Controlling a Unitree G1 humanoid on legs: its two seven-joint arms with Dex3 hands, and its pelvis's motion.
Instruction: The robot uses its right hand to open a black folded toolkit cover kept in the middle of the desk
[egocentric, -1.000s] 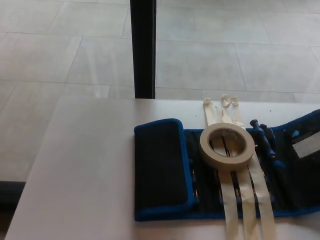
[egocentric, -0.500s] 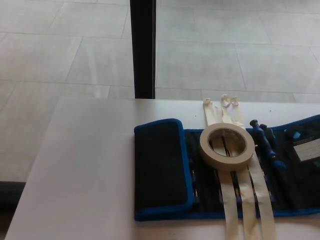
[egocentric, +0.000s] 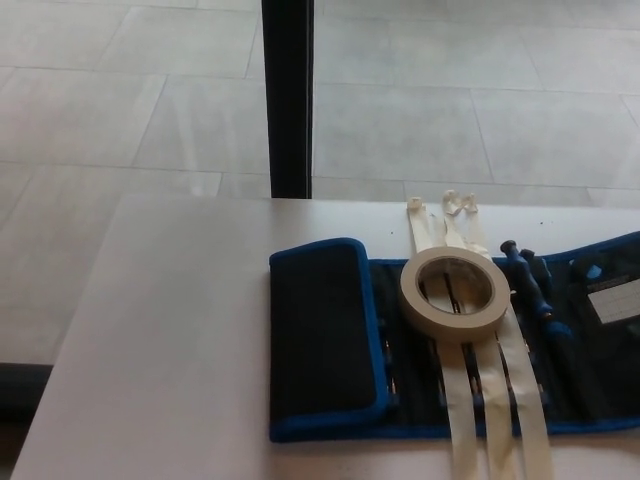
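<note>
Neither my hand in view; cannot tell its state. Toolkit on tabletop, long axis left-right, left flap folded over. Right arm likely nearer.

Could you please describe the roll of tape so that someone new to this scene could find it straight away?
Start at the white desk and find the black, blue-edged toolkit cover lying on it. The roll of tape rests on its opened part, over pale tape strips: the only cream ring there.
</note>
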